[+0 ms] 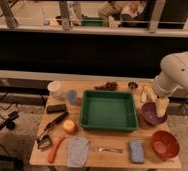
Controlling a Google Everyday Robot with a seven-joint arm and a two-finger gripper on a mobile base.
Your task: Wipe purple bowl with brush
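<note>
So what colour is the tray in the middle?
Green tray, camera view; gripper hangs over the purple bowl.
</note>
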